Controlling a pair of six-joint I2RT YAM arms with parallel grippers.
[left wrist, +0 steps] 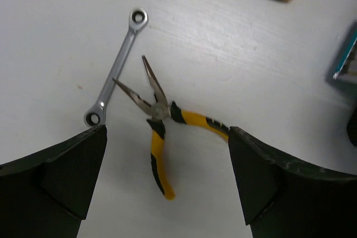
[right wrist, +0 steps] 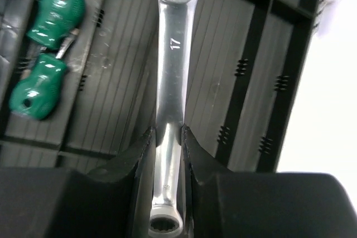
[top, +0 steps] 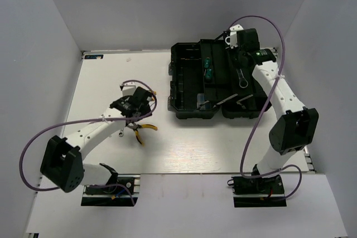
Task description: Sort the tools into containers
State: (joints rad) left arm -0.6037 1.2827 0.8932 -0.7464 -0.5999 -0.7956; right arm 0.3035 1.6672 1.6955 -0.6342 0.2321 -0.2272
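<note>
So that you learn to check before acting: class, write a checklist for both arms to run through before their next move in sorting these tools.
1. Right claw gripping long wrench: ok.
2. Long wrench above toolbox tray: ok.
3. Green screwdrivers clear of long wrench: ok, in the next compartment.
4. Left claw open over pliers: ok.
5. Pliers clear of short wrench: not ok, a nose tip touches it.

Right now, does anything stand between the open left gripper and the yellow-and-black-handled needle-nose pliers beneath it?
Nothing visible does. The left gripper hangs open directly over the pliers, which lie free between its fingers. The short silver wrench lies beside them, meeting one nose tip, so it might shift too.
</note>
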